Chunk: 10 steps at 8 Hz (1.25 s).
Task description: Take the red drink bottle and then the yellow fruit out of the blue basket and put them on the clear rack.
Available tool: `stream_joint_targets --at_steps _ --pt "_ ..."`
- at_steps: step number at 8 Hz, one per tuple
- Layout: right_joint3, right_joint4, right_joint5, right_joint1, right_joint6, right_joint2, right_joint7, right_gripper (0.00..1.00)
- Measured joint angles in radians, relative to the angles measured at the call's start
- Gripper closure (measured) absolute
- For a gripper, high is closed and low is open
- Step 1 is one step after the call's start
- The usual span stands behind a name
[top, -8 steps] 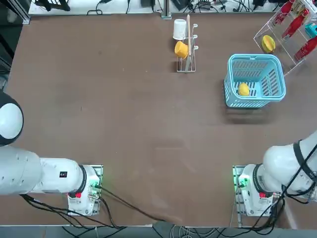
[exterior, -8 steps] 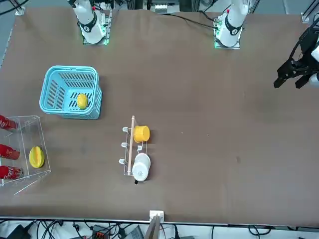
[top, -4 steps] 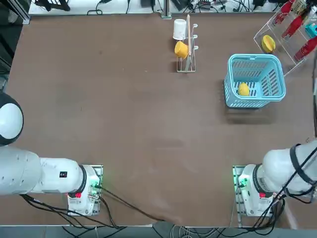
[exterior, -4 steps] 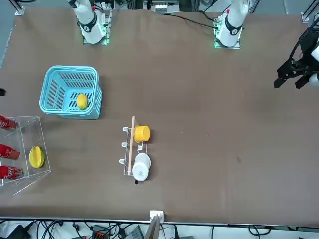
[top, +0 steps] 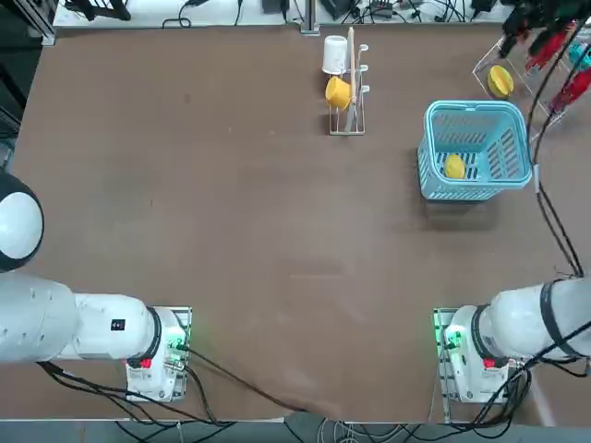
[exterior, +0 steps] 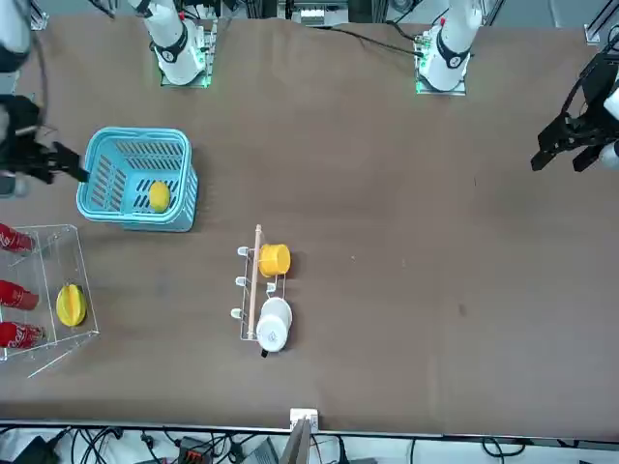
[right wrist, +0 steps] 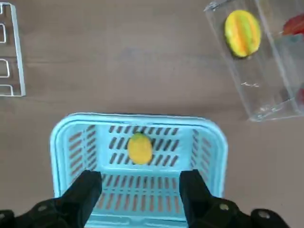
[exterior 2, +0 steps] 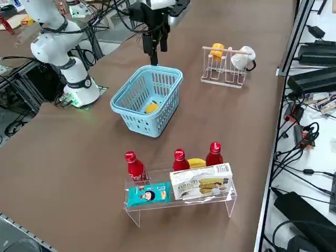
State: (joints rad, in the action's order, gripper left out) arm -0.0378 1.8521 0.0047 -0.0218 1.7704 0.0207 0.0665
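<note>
1. Since a second ago the right gripper [right wrist: 140,190] has swung back into view: absent from both earlier table views then, it now hangs high above the blue basket [top: 528,148], near the side that faces the clear rack [exterior 2: 231,195].
2. Its fingers [right wrist: 85,187] are spread apart with nothing between them — released and empty.
3. No red drink bottle is left in the basket. We count three red bottles [exterior 2: 178,158] standing on the rack, so we judge the first half of the task done.
4. Only the yellow fruit [right wrist: 140,148] remains in the basket, lying on the slotted floor near the middle, a little toward one wall and touching none.
5. A larger oval yellow fruit [top: 500,80] already sits on the rack beside the bottles; that one is not our target.
6. Step in hand, as we read it: descend and pick the small fruit.
7. To do it well — centre the open fingers over the fruit before lowering; in the wrist view it sits between them but farther out, so we would shift toward it first.
8. Come straight down inside the rim, clear of the walls.
9. It is round and may roll on the slotted base, so close gently across its widest part.
10. Lift clear of the rim before moving to the rack.
</note>
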Motion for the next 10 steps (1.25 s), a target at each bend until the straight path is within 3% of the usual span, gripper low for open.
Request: stream_joint_targets --at_steps 3,6,10 --pt "-0.001 0.207 -0.001 0.045 0.132 0.031 -0.016 0.00" --pt "-0.001 0.415 -0.003 0.057 0.357 0.030 -0.016 0.00" --pt "-0.002 0.595 -0.056 0.065 0.581 0.011 -0.016 0.00"
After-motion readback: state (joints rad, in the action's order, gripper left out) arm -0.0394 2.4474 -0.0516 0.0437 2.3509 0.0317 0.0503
